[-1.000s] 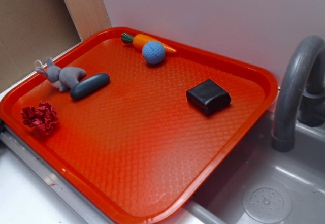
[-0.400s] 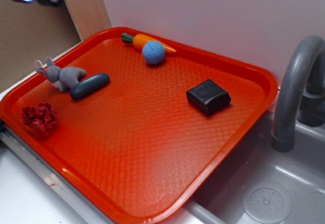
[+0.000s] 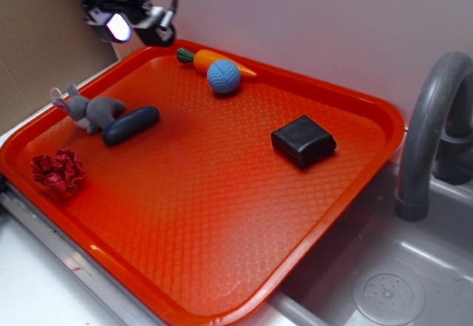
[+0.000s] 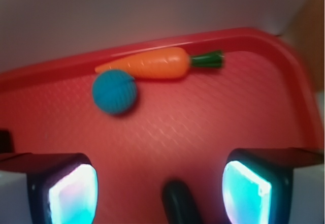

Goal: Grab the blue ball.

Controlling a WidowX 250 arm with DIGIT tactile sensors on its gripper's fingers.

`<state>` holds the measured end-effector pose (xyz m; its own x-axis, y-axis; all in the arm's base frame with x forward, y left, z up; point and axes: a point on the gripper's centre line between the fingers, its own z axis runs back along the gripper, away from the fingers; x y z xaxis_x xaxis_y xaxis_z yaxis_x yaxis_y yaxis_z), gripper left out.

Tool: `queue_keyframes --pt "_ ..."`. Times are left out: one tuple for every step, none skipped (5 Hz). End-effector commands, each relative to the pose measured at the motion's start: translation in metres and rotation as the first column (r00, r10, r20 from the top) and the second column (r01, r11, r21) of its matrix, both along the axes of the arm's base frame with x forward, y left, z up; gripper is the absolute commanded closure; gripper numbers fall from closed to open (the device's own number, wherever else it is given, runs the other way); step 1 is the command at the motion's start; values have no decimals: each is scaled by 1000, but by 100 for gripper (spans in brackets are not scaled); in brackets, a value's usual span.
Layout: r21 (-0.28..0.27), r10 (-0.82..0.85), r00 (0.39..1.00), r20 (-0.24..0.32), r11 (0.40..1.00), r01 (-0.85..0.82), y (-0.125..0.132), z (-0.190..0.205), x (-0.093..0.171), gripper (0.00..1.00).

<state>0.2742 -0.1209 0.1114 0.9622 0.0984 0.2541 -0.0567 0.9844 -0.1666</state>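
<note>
The blue ball [image 3: 223, 76] [image 4: 114, 92], light blue and dimpled, rests on the red tray [image 3: 222, 215] near its far edge, touching a toy carrot [image 3: 209, 59] [image 4: 155, 64]. My gripper [image 3: 124, 17] [image 4: 160, 191] hovers above the tray's far left corner, well to the left of the ball. Both fingers [image 4: 71, 191] stand wide apart with nothing between them. In the wrist view the ball lies ahead and slightly left.
A dark blue-grey capsule [image 3: 131, 125] [image 4: 180, 203] and a grey toy rabbit [image 3: 89, 109] lie at the tray's left. A red crumpled thing [image 3: 58, 171] sits near the front left, a black block [image 3: 303, 140] at the right. A grey tap [image 3: 429, 134] and sink [image 3: 384, 289] lie to the right.
My gripper has come into view from the upper left and moved right and down toward the tray's far left corner. Nothing on the tray has shifted.
</note>
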Motion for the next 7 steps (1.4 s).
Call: queue_keyframes --pt "-121 -32 999 45 992 37 -29 -14 44 0" --pt "-170 -81 996 47 982 87 -48 -23 49 0" --pt "-152 -105 994 16 983 106 -58 -39 53 0" --pt "-111 -125 992 -25 986 122 -65 -50 56 0" --pt "-47 -143 990 -18 989 142 -67 -45 54 100" --pt "4 -137 990 18 991 137 -65 -32 40 100" --pt "71 -122 991 57 990 118 -59 -3 22 100"
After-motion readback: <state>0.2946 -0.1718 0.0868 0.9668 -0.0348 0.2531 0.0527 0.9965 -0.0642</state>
